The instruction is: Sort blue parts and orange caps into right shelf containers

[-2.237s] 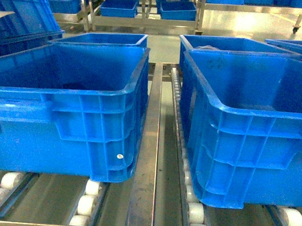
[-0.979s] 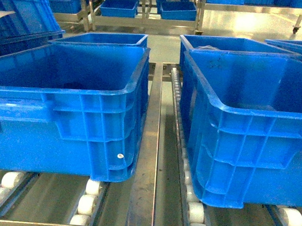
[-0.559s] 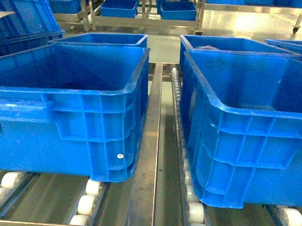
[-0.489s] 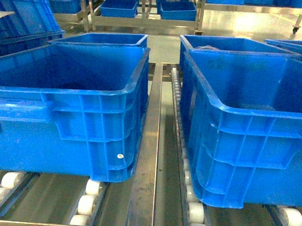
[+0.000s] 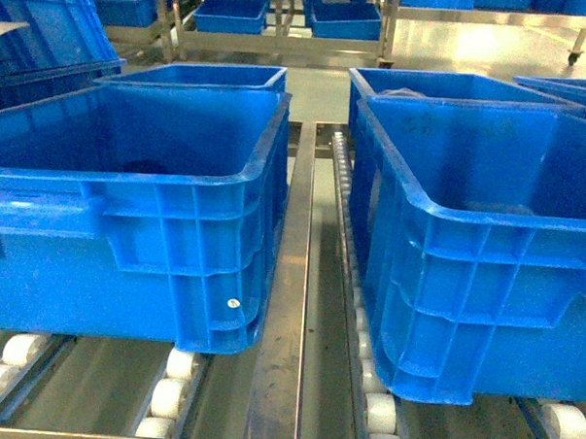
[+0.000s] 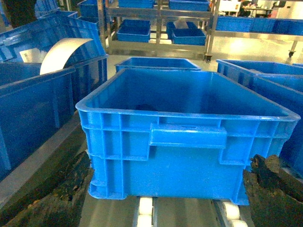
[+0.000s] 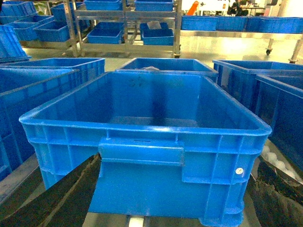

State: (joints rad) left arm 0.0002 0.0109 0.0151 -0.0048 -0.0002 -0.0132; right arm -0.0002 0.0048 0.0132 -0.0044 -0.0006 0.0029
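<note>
Two deep blue crates sit side by side on the roller shelf, the left crate [image 6: 189, 142] dead ahead of the spread-open left tool [image 6: 161, 208], the right crate [image 7: 147, 156] squarely facing the equally open, empty right tool [image 7: 165, 208], a few dark blue parts visible in the left crate.

Head camera looks down between two crates (left [image 5: 130, 173], right [image 5: 488, 218]); each wrist camera faces its own crate's handle wall [image 6: 187, 137] [image 7: 142, 153], close, level.
</note>
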